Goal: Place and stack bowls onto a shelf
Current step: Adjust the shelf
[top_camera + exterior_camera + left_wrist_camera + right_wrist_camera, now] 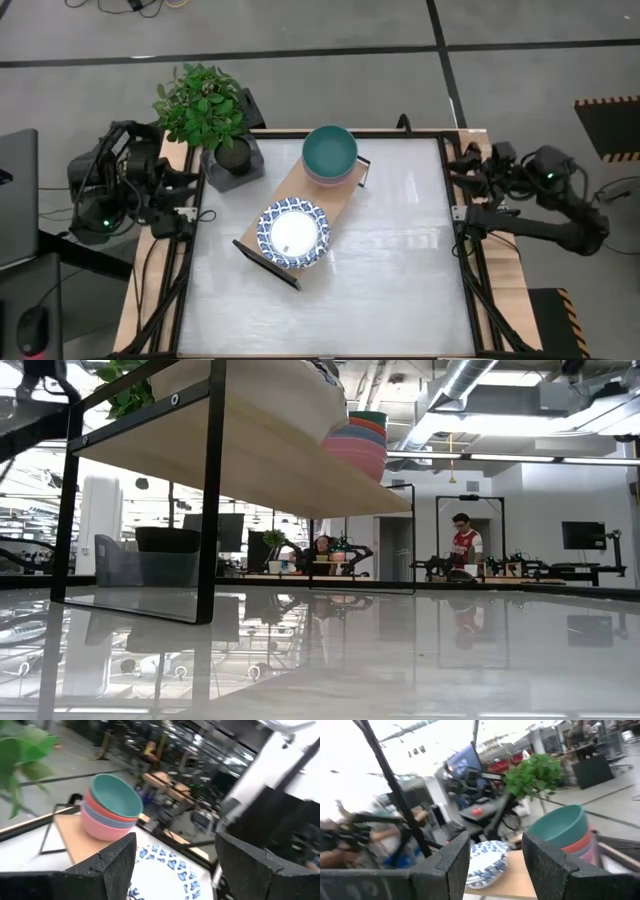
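Left gripper (175,865) open, well apart from bowls (329,153).

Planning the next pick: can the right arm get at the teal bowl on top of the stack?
Probably yes: the teal bowl tops its stack on the shelf, uncovered, with bare tabletop between it and the open right gripper.

Open right pincer (496,857) frames patterned dishes (487,862); teal-topped bowl stack (563,832) beside.
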Robot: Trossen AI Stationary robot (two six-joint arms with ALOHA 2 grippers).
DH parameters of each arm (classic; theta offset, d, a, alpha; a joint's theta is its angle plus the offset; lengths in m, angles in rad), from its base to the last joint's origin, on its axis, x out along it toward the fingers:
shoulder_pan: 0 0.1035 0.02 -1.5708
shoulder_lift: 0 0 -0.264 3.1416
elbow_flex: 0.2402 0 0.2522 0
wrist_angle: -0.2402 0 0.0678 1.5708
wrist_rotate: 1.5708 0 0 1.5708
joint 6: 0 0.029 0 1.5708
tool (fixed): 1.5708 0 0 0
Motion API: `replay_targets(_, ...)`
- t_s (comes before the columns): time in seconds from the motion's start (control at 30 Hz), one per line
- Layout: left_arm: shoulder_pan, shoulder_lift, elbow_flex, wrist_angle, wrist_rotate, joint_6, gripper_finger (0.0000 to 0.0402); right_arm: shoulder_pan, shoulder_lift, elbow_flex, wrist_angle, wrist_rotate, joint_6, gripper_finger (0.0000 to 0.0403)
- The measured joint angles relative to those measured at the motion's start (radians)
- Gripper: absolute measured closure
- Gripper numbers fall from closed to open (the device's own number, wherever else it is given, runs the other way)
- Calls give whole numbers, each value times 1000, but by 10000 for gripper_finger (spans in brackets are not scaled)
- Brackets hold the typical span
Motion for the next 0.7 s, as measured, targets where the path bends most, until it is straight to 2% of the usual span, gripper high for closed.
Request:
replay_targets(0.17, -135, -70, -45, -18, -13, 45, 148, 23, -102, -141, 144, 1, 65, 198)
replay_targets(0.23, -148, -85, -91, -21, -12, 20, 148, 32, -132, -186, 186, 6, 72, 198)
replay_targets(0.43, -148, -76, -289, 70, 11, -197, 148, 66, -177, -304, 257, 40, 91, 198)
replay_targets(0.53, -141, -75, -361, 147, 162, -260, 148, 82, -177, -348, 317, 51, 91, 198)
replay_targets(0.7, -99, -70, -419, 233, 600, -510, 148, 109, -175, -392, 408, 54, 54, 198)
